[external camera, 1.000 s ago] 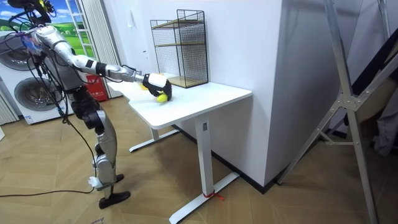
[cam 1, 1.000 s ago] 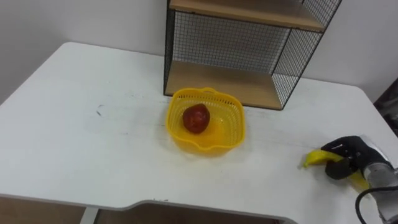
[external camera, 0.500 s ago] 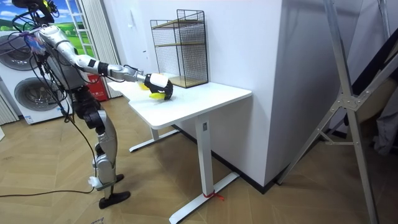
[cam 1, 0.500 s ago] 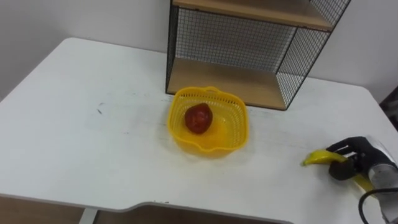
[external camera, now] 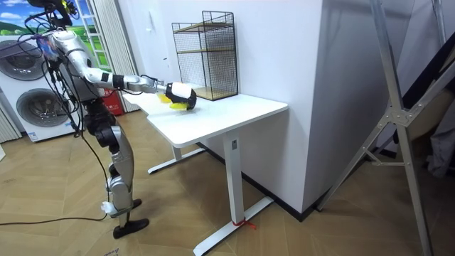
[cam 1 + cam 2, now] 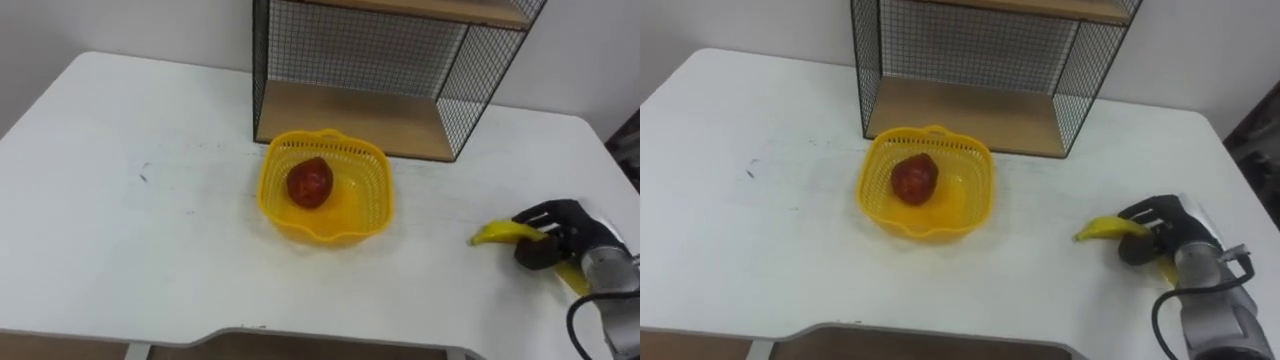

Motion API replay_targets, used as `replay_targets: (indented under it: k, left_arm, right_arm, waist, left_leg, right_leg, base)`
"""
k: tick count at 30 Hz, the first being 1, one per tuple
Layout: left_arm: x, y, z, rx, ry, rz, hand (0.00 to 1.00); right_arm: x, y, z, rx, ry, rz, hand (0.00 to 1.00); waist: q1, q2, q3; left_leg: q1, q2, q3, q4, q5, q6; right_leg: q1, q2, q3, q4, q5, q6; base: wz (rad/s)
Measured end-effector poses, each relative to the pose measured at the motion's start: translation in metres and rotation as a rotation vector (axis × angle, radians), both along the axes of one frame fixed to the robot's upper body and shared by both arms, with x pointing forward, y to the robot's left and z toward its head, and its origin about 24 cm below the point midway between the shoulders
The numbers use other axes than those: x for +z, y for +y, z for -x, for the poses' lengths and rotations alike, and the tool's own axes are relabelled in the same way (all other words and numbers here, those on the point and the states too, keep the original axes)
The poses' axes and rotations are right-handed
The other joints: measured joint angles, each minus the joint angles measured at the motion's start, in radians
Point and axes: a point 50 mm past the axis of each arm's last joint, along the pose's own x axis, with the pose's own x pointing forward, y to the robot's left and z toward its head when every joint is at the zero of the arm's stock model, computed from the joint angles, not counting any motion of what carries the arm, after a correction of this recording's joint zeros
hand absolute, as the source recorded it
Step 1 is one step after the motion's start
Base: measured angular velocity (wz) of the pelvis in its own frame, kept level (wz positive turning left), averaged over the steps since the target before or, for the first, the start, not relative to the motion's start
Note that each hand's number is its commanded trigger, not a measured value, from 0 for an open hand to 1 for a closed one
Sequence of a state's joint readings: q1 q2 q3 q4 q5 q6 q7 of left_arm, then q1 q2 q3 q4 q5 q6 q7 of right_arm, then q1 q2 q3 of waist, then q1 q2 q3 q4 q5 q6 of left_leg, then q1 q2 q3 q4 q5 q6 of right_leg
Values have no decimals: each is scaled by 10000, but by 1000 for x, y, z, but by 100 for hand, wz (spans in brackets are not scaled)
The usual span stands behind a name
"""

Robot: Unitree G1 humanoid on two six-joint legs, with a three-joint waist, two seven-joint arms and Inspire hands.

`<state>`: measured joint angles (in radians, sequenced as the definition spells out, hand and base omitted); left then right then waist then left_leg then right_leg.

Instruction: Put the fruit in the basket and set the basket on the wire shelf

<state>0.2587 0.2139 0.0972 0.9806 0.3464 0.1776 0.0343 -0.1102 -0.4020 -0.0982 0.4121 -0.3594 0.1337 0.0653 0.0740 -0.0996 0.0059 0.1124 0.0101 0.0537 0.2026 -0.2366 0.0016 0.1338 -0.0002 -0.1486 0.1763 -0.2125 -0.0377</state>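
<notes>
- The banana (image 6: 497, 233) is now held a bit higher off the table (image 6: 120, 240) than before, gripped by the curled right hand (image 6: 562, 232).
- A red fruit (image 6: 309, 183) is sat in the yellow basket (image 6: 375, 200), which is parked just in front of the wire shelf (image 6: 350, 110).

The right hand (image 6: 556, 246) covers the middle of the banana (image 6: 494, 234). The shelf's (image 6: 350, 115) upper part is cut off by the top edge of both eye views.

Bright, even light on the white table (image 6: 110, 240), coming from overhead, I think. I see just a faint soft shadow hugging the basket (image 6: 300, 228) at its foot. The tabletop glows almost flat white. Inside the shelf (image 6: 350, 115) it goes a shade dimmer under the upper board (image 6: 430, 8).
</notes>
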Motion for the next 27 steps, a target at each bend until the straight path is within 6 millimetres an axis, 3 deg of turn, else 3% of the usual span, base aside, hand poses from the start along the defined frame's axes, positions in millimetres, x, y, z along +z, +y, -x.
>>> replay_targets:
  k: [7, 10, 18, 20, 27]
  left_arm:
    - [-1, -3, 2, -154, -166, 99, 0]
    - [-1, -4, 3, -133, -153, 135, 0]
    - [-2, -7, 2, -117, -145, 217, 0]
    - [-3, -8, 5, -87, -6, 248, 0]
    - [-5, -12, 8, -56, 38, 357, 0]
  right_arm:
    - [48, 33, -15, 988, -2819, -767, 100]
    - [54, 37, -16, 1051, -3204, -985, 100]
    - [65, 42, -17, 994, -3912, -1210, 100]
    - [69, 44, -17, 1043, -4123, -1174, 100]
    - [85, 55, -17, 1597, -4780, -950, 100]
  waist:
    - [-119, -2, -40]
    - [-112, -27, -57]
    - [-74, 181, 15]
    - [-93, 248, -22]
    - [90, 154, -32]
  left_leg:
    - [64, 26, -21, -38, 0, 0]
    - [74, 25, -21, -38, 0, 1]
    - [33, 9, 5, 22, 14, 21]
    - [48, 9, 11, 23, 21, 21]
    - [149, -11, 18, 16, 37, 21]
  right_leg:
    - [52, -13, 30, 85, 0, 0]
    - [50, -21, 18, 79, 1, 1]
    - [52, -46, -19, 123, 1, 3]
    - [63, -40, 0, 126, 1, 3]
    - [57, 19, 89, 65, 1, 3]
  base:
    - [1]
    - [0]
    - [0]
    - [0]
    - [-1]
